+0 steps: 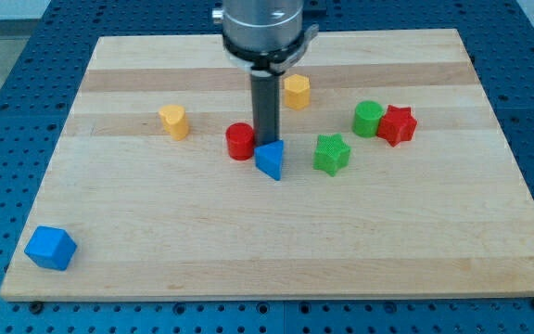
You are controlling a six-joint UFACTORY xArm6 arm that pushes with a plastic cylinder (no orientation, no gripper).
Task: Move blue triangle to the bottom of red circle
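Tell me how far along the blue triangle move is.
Done: my tip has reached the blue triangle, at its upper edge. In hand: the triangle sits right of and slightly below the red circle. Left: push it leftward until directly beneath the circle.

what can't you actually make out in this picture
- My tip: in the camera view its very end is hidden behind the blue triangle, so contact cannot be told.
- Red circle: its right edge is covered by the rod.
- Arm: cut off by the view's top edge.
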